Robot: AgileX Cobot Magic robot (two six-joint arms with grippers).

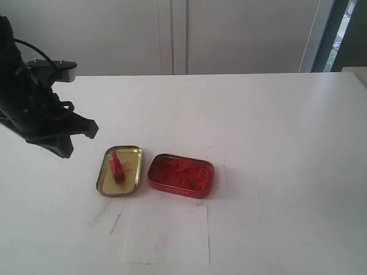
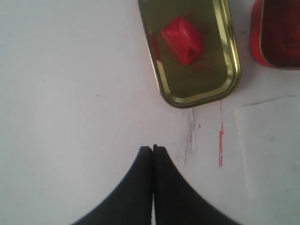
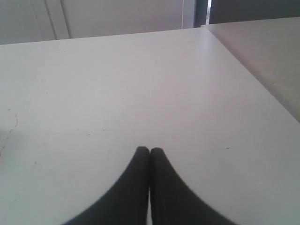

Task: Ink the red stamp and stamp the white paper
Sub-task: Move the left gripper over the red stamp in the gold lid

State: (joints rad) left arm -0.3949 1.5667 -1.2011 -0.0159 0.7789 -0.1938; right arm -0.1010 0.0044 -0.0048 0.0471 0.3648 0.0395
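The small red stamp [image 1: 117,167] [image 2: 183,40] lies in the gold-lined open tin [image 1: 129,180] [image 2: 206,89]. Right of it stands the red ink-filled tin [image 1: 181,175] [image 2: 276,33]. The white paper [image 1: 166,234] [image 2: 269,140] lies flat in front of both tins. My left gripper [image 1: 74,137] [image 2: 153,148] hangs shut and empty over bare table to the left of the gold tin, well apart from the stamp. My right gripper [image 3: 149,150] is shut and empty over bare tabletop; it does not show in the exterior view.
A red ink streak [image 1: 116,223] [image 2: 220,147] marks the table beside the paper's left edge. The white table [image 1: 275,126] runs back to a wall with cabinet doors. In the right wrist view the table's back edge [image 3: 253,79] is far off.
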